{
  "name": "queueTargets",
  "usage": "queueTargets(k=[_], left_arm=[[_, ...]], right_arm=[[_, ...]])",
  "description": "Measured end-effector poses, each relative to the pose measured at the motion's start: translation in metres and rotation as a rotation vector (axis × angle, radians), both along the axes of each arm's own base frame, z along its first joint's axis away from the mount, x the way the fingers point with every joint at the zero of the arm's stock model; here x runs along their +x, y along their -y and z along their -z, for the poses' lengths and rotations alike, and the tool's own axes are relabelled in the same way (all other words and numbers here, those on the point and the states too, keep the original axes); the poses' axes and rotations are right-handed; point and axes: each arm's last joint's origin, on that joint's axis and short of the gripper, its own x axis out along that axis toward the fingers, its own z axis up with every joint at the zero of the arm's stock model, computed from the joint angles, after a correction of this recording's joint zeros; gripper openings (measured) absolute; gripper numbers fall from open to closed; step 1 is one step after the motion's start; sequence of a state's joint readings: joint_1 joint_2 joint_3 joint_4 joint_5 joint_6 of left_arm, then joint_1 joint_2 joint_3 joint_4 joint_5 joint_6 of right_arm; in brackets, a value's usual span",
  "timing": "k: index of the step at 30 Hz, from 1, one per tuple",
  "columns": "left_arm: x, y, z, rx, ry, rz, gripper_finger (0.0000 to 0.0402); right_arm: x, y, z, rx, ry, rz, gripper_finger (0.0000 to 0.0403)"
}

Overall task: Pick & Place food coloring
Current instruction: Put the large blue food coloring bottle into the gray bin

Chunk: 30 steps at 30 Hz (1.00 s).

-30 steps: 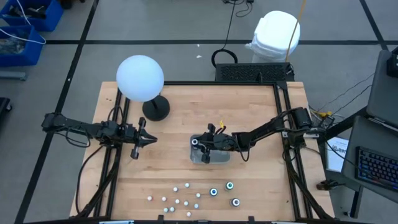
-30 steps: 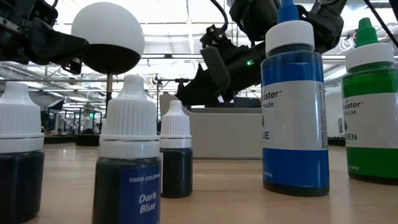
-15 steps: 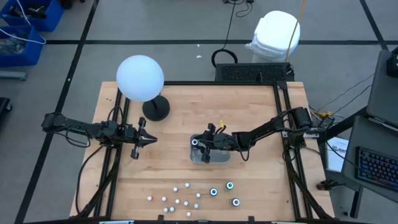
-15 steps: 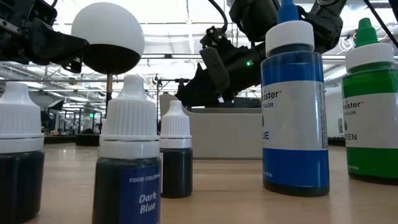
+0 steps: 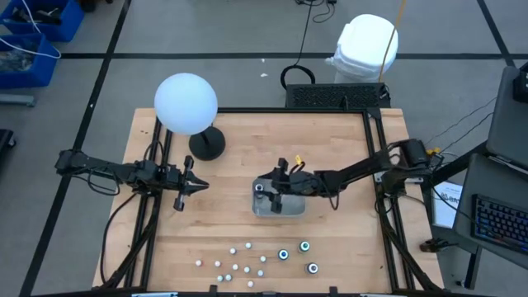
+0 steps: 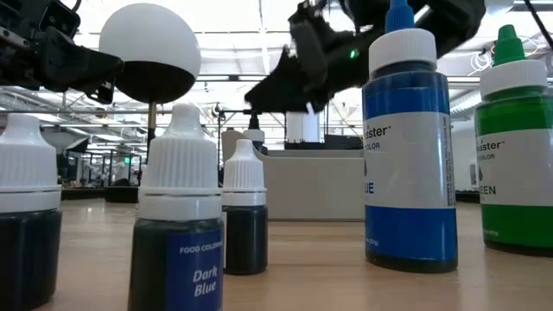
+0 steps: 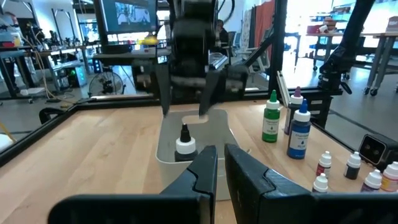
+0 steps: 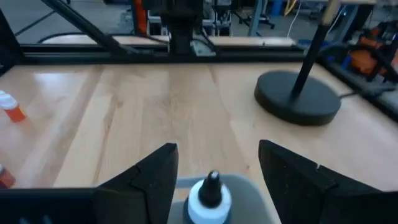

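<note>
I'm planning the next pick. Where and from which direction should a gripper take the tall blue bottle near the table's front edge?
Grip the blue bottle on its straight round body, below the white cap, coming from above with fingers either side. It stands upright; the green bottle stands apart beside it, so the gap looks wide enough for a finger, though that is a judgement.

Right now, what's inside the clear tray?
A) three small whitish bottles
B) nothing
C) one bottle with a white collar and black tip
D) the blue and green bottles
C: the left wrist view shows a single bottle with a white collar and black tip standing inside the clear tray, and the right wrist view shows it between the right gripper's open fingers; the blue bottle and green bottle stand on the table outside.
</note>
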State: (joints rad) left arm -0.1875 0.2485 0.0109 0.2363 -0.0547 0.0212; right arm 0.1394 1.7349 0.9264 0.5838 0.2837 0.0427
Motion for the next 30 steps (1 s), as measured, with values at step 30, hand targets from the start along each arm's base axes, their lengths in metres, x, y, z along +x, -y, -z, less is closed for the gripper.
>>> queueTargets(k=[30], left_arm=[[0.000, 0.000, 0.000, 0.002, 0.000, 0.000, 0.0037]], right_arm=[[-0.182, -0.091, -0.046, -0.218, -0.079, 0.081, 0.0194]])
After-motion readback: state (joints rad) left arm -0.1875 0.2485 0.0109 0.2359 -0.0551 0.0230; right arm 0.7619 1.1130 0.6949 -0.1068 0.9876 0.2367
